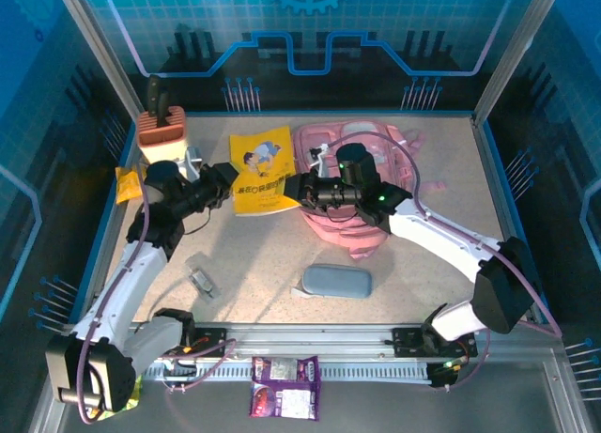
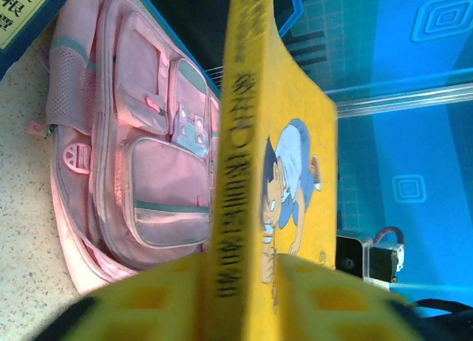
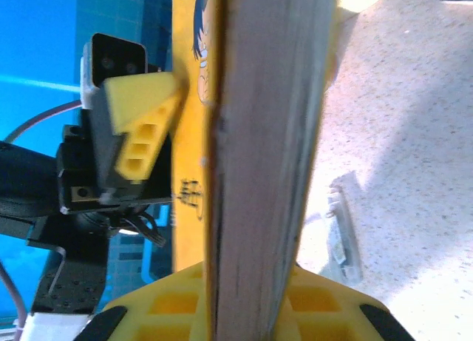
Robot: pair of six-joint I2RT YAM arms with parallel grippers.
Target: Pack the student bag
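Pink fabric with pale trim: the student bag (image 1: 347,234) lies flat on the speckled table (image 1: 451,161), right of centre toward the far edge, with the right arm reaching across it. From the left wrist its front pockets and zips (image 2: 140,156) face the camera.

Just left of the bag is a yellow book (image 1: 261,165) with a cartoon boy on its cover, which faces up. It sits between the two arms.

The right gripper (image 1: 299,184) has the book's right edge, and its yellow fingers (image 3: 170,304) are pressed against both sides of the page block (image 3: 255,134).

The left gripper (image 1: 228,182) straddles the opposite edge, with a finger on either side of the spine (image 2: 288,134). I cannot tell whether those fingers are clamping the book or standing just off it.

Nearer the arms' bases lies a grey oblong pencil case (image 1: 336,281), just off the near end of the bag. An orange-brown holder (image 1: 161,131) stands at the far left corner.

A purple packet (image 1: 285,386) rests on the front rail, and a small clear item (image 1: 201,281) lies left of the pencil case.
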